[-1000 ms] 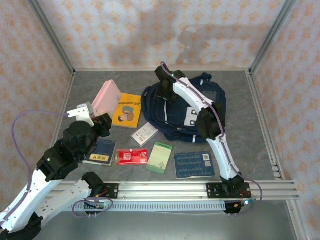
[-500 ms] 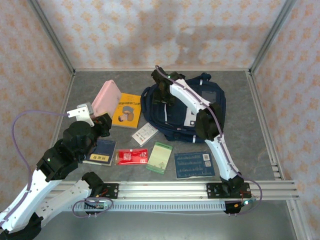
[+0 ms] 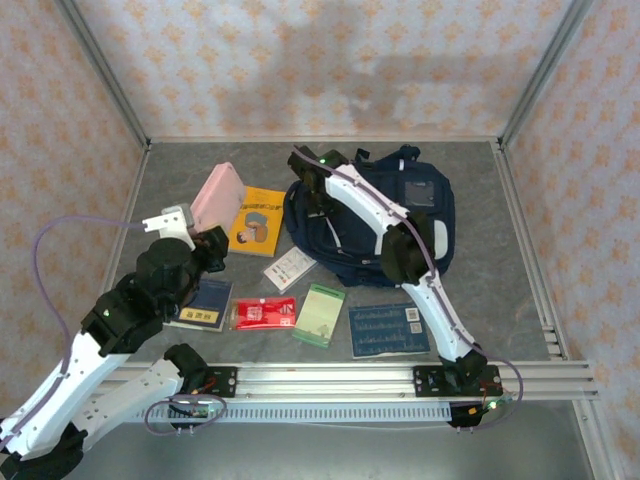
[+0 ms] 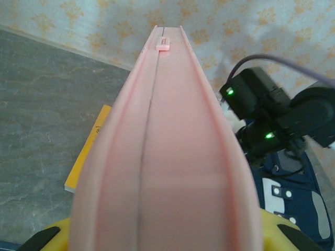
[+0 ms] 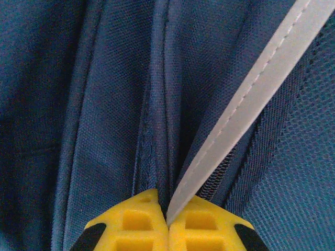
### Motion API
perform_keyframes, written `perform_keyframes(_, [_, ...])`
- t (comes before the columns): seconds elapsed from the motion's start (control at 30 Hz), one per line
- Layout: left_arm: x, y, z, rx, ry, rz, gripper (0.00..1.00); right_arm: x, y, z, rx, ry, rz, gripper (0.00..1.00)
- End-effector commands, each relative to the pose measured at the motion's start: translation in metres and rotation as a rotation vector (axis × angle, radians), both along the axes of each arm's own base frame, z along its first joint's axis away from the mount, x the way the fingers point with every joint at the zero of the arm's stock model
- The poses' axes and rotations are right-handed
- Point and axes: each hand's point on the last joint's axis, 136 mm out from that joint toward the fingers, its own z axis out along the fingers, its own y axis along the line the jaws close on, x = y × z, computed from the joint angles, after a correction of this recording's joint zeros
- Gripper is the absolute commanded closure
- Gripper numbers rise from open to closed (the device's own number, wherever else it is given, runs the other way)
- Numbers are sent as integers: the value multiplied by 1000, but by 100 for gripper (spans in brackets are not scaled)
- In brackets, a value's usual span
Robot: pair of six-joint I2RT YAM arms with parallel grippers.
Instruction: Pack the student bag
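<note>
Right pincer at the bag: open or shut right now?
Shut. In the wrist view the right pincer has its yellow fingertips pressed together, pinching a fold of the student bag beside its white stripe.

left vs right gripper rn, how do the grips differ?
The left gripper clamps the pink case, its jaws held apart by the case. The right gripper is pinched fully together on a fold of the student bag. The left gripper sits beside the yellow book, while the right gripper reaches to the bag's far-left edge. Shared: yellow fingertips, and each is gripping something.
</note>
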Motion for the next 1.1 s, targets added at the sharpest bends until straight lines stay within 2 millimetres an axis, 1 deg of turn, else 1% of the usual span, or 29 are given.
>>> perform_keyframes(0.0, [7,-2,6,0,-24,2,87,-7,-27,73,39,-78,26,100])
perform_keyframes(0.07, [10,-6,1,9,-6,-9,88,-14,-28,87,117,-64,38,100])
perform_keyframes(0.17, [16,-16,-10,23,36,-42,89,-27,-30,106,215,-66,76,97])
perform_keyframes(0.3, [26,-33,-28,12,98,-92,91,-46,-38,126,291,-123,161,97])
perform_keyframes(0.37, [32,-43,-37,-12,129,-121,91,-57,-39,136,334,-166,234,99])
perform_keyframes(0.47, [41,-66,-47,-65,160,-203,91,-70,-42,152,399,-245,311,100])
perform_keyframes(0.5, [44,-74,-50,-79,167,-228,91,-73,-45,158,436,-267,320,100])
perform_keyframes(0.6, [54,-95,-57,-129,175,-290,92,-81,-52,168,539,-288,330,100])
perform_keyframes(0.73, [67,-122,-68,-214,197,-353,94,-87,-63,176,627,-304,341,100])
perform_keyframes(0.87, [74,-153,-73,-331,218,-445,97,-92,-70,175,650,-283,346,100])
perform_keyframes(0.93, [76,-167,-73,-385,221,-494,98,-94,-71,173,653,-264,351,100])
perform_keyframes(1.07, [82,-181,-59,-452,171,-548,100,-99,-72,166,648,-224,347,100])
